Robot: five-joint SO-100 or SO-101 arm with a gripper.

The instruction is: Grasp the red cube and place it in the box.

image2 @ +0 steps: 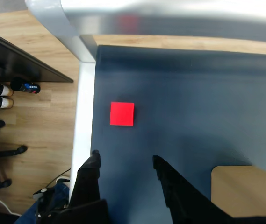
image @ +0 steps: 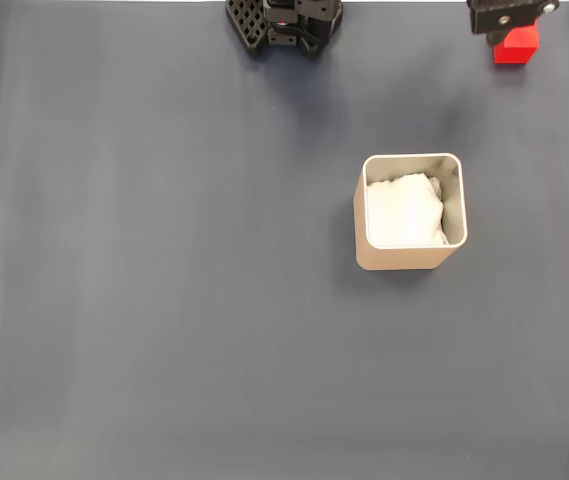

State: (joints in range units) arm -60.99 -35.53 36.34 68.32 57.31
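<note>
Desk (image: 164, 300), covered by a smooth dark grey-blue mat, with pale wooden floor visible beyond the far side in the wrist view. Beige square box (image: 410, 258) with rounded corners, thin walls and white soft padding inside, standing right of centre in the fixed view and well apart from the other task thing; in the wrist view only one tan corner of it enters at the lower right (image2: 245, 186). Black two-finger gripper (image2: 125, 161), seen from above in the wrist view, its two fingers (image2: 93, 161) spread wide with bare mat between them and nothing held. Small bright red plain-faced cube (image2: 122, 114), lying flat on the mat close to the mat's left border in the wrist view, and at the far right edge of the desk in the fixed view (image: 516, 46), just below the black body of the arm. The governing relation: in the wrist view the cube lies ahead of the fingertips, apart from them and slightly toward the left finger's side of the gap rather than on its midline. Its faces run roughly square to the frame, so no long axis constrains the approach. The likely requirement is a forward and downward reach with a slight leftward correction before closing; the box lies back toward the lower right.
</note>
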